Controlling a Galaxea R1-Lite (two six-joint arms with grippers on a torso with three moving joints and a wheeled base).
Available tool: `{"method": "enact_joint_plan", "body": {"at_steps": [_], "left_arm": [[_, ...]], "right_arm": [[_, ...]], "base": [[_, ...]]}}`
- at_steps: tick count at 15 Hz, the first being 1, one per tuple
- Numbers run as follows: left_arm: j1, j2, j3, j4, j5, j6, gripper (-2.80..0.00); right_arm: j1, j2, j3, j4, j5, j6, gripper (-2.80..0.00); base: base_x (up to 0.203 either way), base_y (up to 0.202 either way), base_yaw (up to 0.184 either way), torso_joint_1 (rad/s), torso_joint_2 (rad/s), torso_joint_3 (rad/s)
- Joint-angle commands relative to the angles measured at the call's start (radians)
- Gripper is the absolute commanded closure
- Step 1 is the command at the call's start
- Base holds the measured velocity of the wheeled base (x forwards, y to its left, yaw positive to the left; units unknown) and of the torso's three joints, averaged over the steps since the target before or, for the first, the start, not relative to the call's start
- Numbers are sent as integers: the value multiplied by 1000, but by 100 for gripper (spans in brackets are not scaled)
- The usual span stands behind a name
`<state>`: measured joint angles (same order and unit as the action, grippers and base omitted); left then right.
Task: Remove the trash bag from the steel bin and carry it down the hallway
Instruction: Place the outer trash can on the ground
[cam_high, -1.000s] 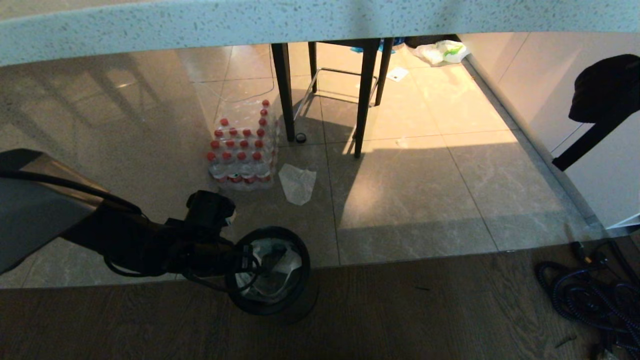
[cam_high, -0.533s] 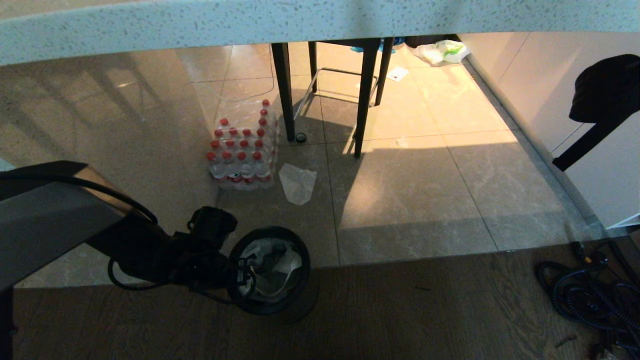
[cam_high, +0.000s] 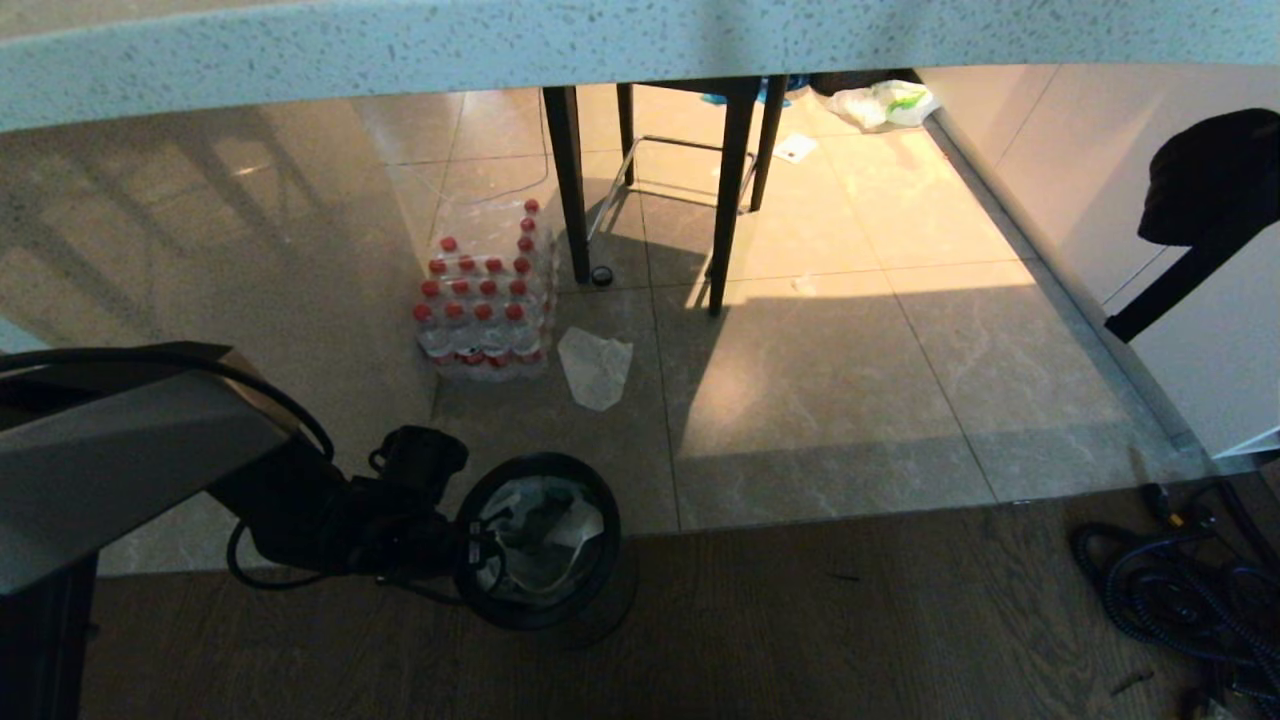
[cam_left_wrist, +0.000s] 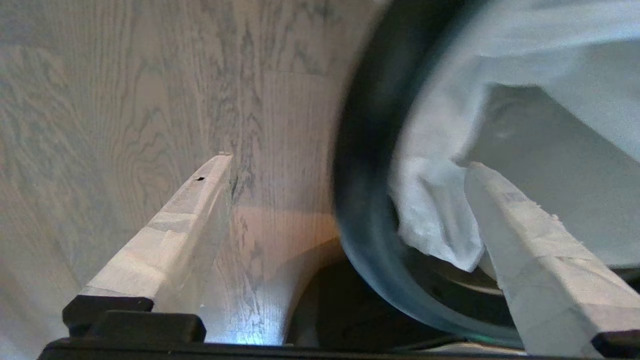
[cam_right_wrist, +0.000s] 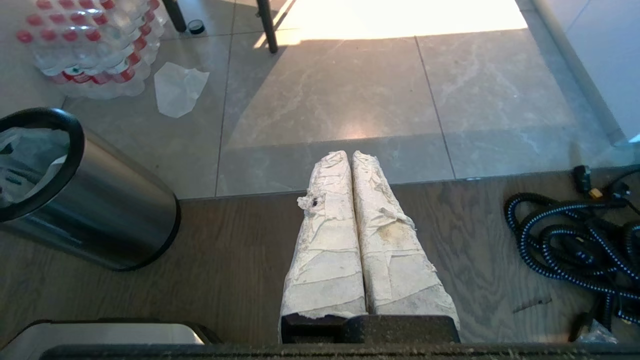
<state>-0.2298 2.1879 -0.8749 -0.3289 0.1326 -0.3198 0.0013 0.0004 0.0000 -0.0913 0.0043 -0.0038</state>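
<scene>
A: Changed since a second ago?
B: Left arm drawn back toward the robot's own side, upper link now lower across the head view. Left gripper (cam_high: 478, 548) still reaching over the mouth of the steel bin (cam_high: 538, 470), now at the rim's left edge. Jaws wider than before, spread about as far as they go.

A: Holding anything?
B: Nothing clamped. In the left wrist view, left gripper (cam_left_wrist: 350, 172) astride the black rim: one taped finger (cam_left_wrist: 170, 235) outside over the wood floor (cam_left_wrist: 125, 100), the other finger (cam_left_wrist: 530, 250) inside, just beside a white fold of the trash bag (cam_left_wrist: 435, 220). Contact with the fold: cannot tell.

A: And the trash bag?
B: Still inside the steel bin, unmoved. Crumpled white plastic (cam_high: 540, 520), loosely bunched, folded against the dark inside. Green print not visible here.

A: Bin itself?
B: Upright on the wood floor, right at the seam with the tiles (cam_high: 820, 400); brushed side clear in the right wrist view (cam_right_wrist: 110, 215).

A: Right gripper?
B: Parked, right gripper (cam_right_wrist: 351, 155) with taped fingers pressed together, empty, level over the floor.

A: Rest of the scene?
B: Same as before: water bottles (cam_high: 480, 310), clear plastic sheet (cam_high: 595, 368), black cables (cam_high: 1170, 590).
</scene>
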Motion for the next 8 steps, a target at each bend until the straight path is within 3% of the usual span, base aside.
{"method": "enact_joint_plan", "body": {"at_steps": [1, 6, 7, 8], "left_arm": [[-2, 13, 4, -2, 2, -1, -280], [-2, 21, -7, 11, 4, 2, -280], [-2, 21, -7, 11, 4, 2, 0], [-2, 26, -7, 13, 5, 4, 0]], "right_arm": [[0, 0, 37, -2, 0, 1, 0], [0, 0, 37, -1, 0, 1, 0], [0, 0, 37, -1, 0, -1, 0], [0, 0, 37, -1, 0, 0, 0]], "base": [[0, 0, 0, 0, 0, 0], [0, 0, 0, 0, 0, 0], [0, 0, 0, 0, 0, 0], [0, 0, 0, 0, 0, 0]]}}
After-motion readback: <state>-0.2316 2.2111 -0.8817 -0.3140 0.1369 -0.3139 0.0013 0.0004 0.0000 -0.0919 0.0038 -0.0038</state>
